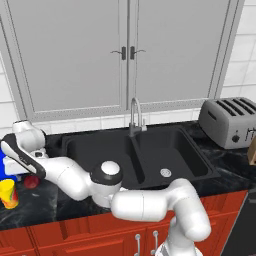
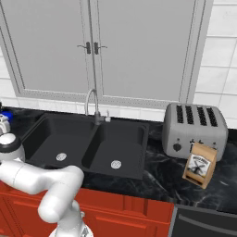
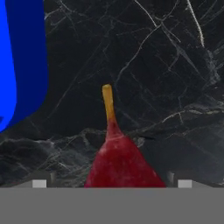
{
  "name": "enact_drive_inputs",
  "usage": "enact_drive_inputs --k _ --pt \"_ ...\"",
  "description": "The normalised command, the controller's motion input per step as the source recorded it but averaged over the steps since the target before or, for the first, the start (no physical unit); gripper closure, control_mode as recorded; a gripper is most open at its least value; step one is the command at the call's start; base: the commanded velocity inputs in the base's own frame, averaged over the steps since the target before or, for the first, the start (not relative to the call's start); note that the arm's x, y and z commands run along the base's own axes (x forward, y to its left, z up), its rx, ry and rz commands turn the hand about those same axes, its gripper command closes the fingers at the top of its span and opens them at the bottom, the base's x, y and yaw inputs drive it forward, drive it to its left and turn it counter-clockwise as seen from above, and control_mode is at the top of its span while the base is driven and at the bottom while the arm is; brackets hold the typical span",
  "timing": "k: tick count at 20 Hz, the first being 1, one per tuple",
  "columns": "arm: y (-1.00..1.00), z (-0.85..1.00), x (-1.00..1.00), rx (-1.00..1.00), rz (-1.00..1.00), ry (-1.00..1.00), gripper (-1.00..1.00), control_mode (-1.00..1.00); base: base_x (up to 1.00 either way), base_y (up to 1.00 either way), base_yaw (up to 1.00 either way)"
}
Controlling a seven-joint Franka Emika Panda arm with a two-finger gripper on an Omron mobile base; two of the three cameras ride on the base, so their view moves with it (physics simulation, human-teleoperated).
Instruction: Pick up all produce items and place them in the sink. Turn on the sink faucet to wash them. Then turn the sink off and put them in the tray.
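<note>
A dark-red fruit [image 3: 120, 164] with a yellow stem lies on the black marble counter, close in front of my gripper [image 3: 111, 183]. The gripper is open, with one fingertip [image 3: 39, 183] on each side of the fruit and not closed on it. In the left base view the fruit [image 1: 31, 182] peeks out under my hand, left of the black double sink [image 1: 175, 135]. The blue tray [image 3: 22, 61] stands just beside the fruit, at the counter's far left [image 1: 5, 167]. The gooseneck faucet [image 1: 135, 117] rises behind the sink's divider. Both basins [image 2: 69, 134] hold nothing.
A yellow cup [image 1: 8, 194] with an orange band stands near the counter's front edge, close to the fruit. A silver toaster [image 2: 196, 125] and a brown paper bag [image 2: 201, 164] sit right of the sink. Grey cabinet doors [image 1: 125, 50] hang above the faucet.
</note>
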Motion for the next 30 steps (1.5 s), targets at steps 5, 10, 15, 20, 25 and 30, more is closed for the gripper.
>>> enact_drive_inputs --k 5,10,15,20,25,30 --pt "0.00 -0.28 0.00 -0.02 0.02 -0.06 -1.00 -1.00 0.00 0.00 0.00" --pt "0.00 -0.03 -0.24 0.00 0.01 -0.10 -1.00 -1.00 0.00 0.00 0.00" --pt "-0.02 -0.02 -0.37 0.00 0.00 -0.07 -1.00 -1.00 0.00 0.00 0.00" --pt "0.00 -0.19 -0.18 0.00 0.01 -0.02 1.00 -1.00 0.00 0.00 0.00" --pt "-0.07 -0.10 0.00 0.00 0.01 0.00 1.00 -1.00 0.00 0.00 0.00" --pt "-0.36 0.02 -0.01 0.00 0.01 -0.06 1.00 -1.00 0.00 0.00 0.00"
